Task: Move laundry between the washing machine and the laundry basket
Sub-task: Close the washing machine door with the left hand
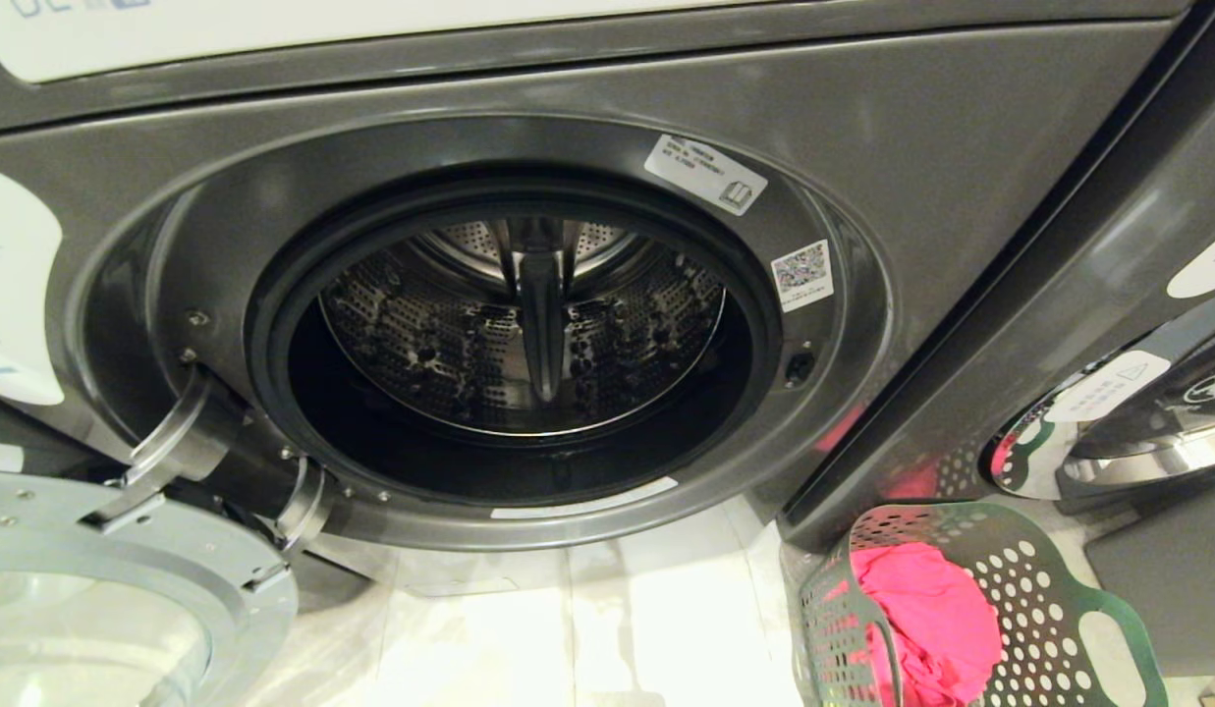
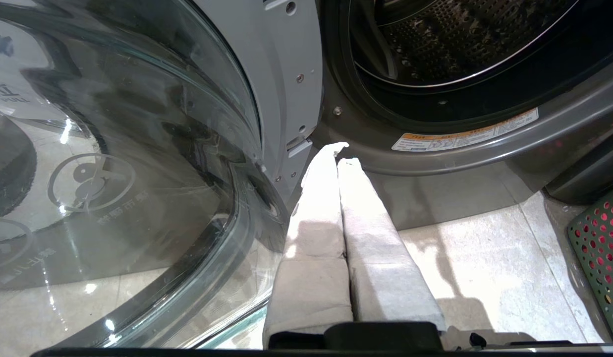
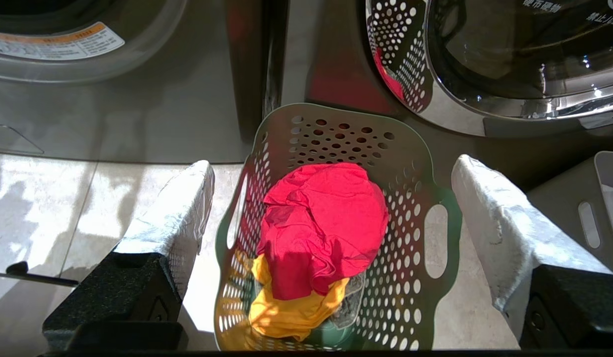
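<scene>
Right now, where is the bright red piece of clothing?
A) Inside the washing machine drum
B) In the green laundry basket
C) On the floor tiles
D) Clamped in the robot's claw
B: the red garment lies on top of a yellow one inside the green laundry basket, under the open right gripper, while the drum shows no clothes.

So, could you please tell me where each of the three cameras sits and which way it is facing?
Head view: on the robot's head, facing the open washing machine drum; no arm shows.
Left wrist view: behind the left gripper, shut, by the open door.
Right wrist view: behind the right gripper, open above the laundry basket holding a red garment and a yellow garment.
Shared: all three catch the basket.
</scene>
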Controlling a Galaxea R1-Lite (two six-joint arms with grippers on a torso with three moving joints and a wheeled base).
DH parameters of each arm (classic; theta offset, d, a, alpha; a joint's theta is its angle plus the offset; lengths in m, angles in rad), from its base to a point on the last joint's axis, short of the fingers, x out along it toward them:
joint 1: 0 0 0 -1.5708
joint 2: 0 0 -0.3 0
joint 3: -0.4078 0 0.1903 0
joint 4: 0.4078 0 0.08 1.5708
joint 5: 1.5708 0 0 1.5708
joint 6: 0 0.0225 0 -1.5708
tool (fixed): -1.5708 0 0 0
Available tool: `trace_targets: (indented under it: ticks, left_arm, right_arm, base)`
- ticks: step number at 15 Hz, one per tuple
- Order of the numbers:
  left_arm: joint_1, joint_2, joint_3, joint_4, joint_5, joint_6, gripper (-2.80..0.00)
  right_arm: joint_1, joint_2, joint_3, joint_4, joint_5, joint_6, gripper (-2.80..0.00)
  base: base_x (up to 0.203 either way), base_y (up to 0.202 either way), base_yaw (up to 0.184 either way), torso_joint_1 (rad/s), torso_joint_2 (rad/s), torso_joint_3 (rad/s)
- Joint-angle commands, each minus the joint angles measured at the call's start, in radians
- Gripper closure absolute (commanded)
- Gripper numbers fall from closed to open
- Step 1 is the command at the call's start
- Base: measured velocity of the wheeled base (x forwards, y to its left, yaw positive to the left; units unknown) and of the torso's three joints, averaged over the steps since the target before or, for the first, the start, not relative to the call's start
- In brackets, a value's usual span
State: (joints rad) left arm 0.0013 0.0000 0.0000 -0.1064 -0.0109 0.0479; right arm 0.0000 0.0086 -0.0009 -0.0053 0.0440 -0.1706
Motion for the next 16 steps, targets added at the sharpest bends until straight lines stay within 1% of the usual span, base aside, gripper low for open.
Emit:
trace_targets:
  ticks: [1, 6, 8, 11, 16]
  left_arm:
    - [0.0, 0.002, 0.04, -0.001, 0.0, 0.0, 0.0]
    - [0.0, 0.002, 0.04, -0.003, -0.003, 0.003, 0.0]
    - [0.0, 0.002, 0.04, -0.001, -0.008, 0.025, 0.0]
    - [0.0, 0.003, 0.04, -0.001, -0.008, 0.027, 0.0]
    - [0.002, 0.002, 0.04, -0.001, -0.004, 0.03, 0.0]
  right_arm:
    - [0.0, -0.009, 0.001, 0.002, 0.0, -0.001, -2.8]
    - [0.0, -0.009, 0.001, 0.002, 0.0, -0.003, -2.8]
    - [0.0, -0.009, 0.001, 0.002, 0.0, -0.003, -2.8]
    - [0.0, -0.009, 0.001, 0.003, 0.0, -0.003, -2.8]
    - [0.0, -0.009, 0.001, 0.004, 0.0, -0.001, -2.8]
  base:
    - [0.0, 0.0, 0.0, 0.0, 0.0, 0.0]
    - [0.0, 0.0, 0.0, 0.0, 0.0, 0.0]
    - [0.0, 0.0, 0.0, 0.0, 0.0, 0.0]
    - [0.0, 0.0, 0.0, 0.0, 0.0, 0.0]
    - [0.0, 0.0, 0.0, 0.004, 0.0, 0.149]
